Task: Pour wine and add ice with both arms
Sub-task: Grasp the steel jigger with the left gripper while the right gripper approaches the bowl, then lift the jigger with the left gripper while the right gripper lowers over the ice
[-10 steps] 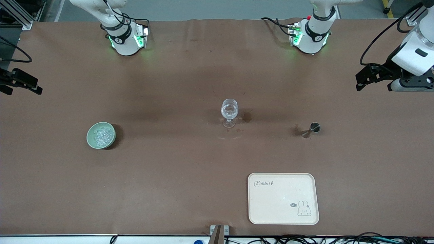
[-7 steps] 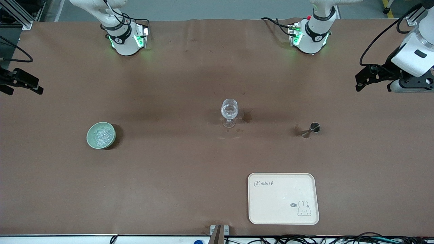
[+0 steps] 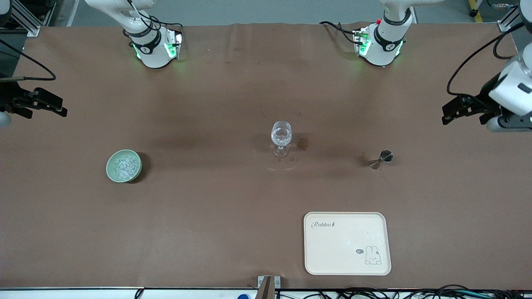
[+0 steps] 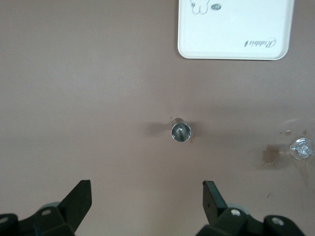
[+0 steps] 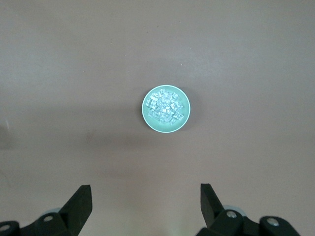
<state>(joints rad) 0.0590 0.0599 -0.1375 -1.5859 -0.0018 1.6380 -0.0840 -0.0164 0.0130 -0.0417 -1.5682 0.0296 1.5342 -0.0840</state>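
Note:
A stemmed glass (image 3: pixel 281 137) with clear liquid in it stands mid-table; the left wrist view shows the glass (image 4: pixel 300 148) too. Wine as such is out of view. Ice (image 3: pixel 124 165) fills a pale green bowl (image 3: pixel 110 170) toward the right arm's end. My right gripper (image 3: pixel 58 109) hangs open and empty over that end's table edge, and its wrist view looks down past the gripper (image 5: pixel 145 189) on the ice (image 5: pixel 166 107). My left gripper (image 3: pixel 448 113) hangs open and empty over the other end, the gripper (image 4: pixel 146 189) apart from a steel jigger (image 4: pixel 181 132).
The jigger (image 3: pixel 382 158) stands upright between the glass and the left arm's end. A cream rabbit tray (image 3: pixel 347 243) lies near the front edge, and this tray (image 4: pixel 236 29) is bare. A dark wet stain (image 3: pixel 302 144) marks the cloth beside the glass.
The right gripper has slid inward over the table's edge. The left gripper has shifted a little outward and lower in the front view. Nothing on the table moved.

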